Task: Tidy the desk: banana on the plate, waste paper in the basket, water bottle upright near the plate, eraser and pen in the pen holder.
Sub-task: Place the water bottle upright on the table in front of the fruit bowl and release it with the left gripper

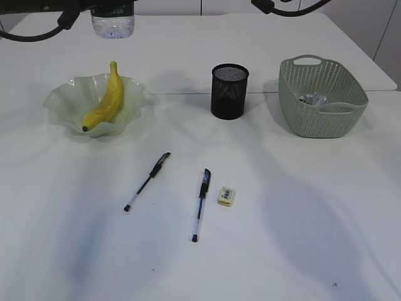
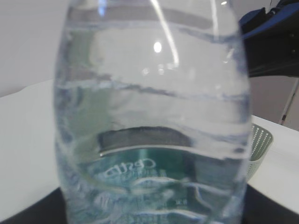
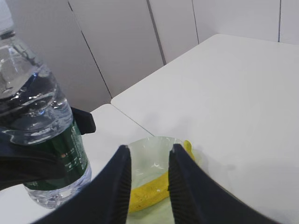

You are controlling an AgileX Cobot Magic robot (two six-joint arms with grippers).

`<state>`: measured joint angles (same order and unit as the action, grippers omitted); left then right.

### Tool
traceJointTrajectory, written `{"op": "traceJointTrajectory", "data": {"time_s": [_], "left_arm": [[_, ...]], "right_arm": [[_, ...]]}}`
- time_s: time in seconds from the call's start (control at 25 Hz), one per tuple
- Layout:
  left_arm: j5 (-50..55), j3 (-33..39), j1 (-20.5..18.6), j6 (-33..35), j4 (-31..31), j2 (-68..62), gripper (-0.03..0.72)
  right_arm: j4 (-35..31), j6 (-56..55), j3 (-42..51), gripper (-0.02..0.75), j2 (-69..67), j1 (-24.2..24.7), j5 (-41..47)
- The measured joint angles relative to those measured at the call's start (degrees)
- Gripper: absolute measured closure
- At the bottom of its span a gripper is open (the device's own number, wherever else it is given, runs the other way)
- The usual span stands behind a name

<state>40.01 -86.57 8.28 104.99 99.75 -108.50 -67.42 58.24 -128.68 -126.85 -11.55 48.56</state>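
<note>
Left gripper clamped on the water bottle point(image 1: 113, 21), holding it in the air above the far left of the table point(image 1: 282, 238); the bottle fills the left wrist view, so the fingers are only partly visible there. Right gripper point(image 3: 147, 179) empty, jaws narrowed with a gap, up above the plate point(image 1: 66, 100). Banana point(image 1: 106, 100) lies in the plate. Crumpled paper point(image 1: 313, 99) sits in the basket point(image 1: 322, 122). Two pens point(image 1: 147, 182) point(image 1: 201, 204) and the eraser point(image 1: 227, 196) lie on the table in front of the pen holder point(image 1: 229, 94).
</note>
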Motion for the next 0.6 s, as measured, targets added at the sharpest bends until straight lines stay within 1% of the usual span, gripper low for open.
{"op": "traceJointTrajectory", "data": {"time_s": [0.12,0.2,0.24,0.36,0.44,0.6], "left_arm": [[0.00,0.00,0.00,0.00,0.00,0.00,0.308],[0.00,0.00,0.00,0.00,0.00,0.00,0.308],[0.00,0.00,0.00,0.00,0.00,0.00,0.308],[0.00,0.00,0.00,0.00,0.00,0.00,0.308],[0.00,0.00,0.00,0.00,0.00,0.00,0.308],[0.00,0.00,0.00,0.00,-0.49,0.00,0.308]], "right_arm": [[0.00,-0.03,0.00,0.526,0.00,0.00,-0.12],[0.68,-0.03,0.00,0.505,0.00,0.00,-0.12],[1.88,-0.03,0.00,0.475,0.00,0.00,-0.12],[7.41,-0.25,0.00,0.337,0.00,0.00,-0.12],[10.00,-0.57,0.00,0.259,0.00,0.00,-0.02],[12.22,-0.71,0.00,0.218,0.00,0.00,0.30]]}}
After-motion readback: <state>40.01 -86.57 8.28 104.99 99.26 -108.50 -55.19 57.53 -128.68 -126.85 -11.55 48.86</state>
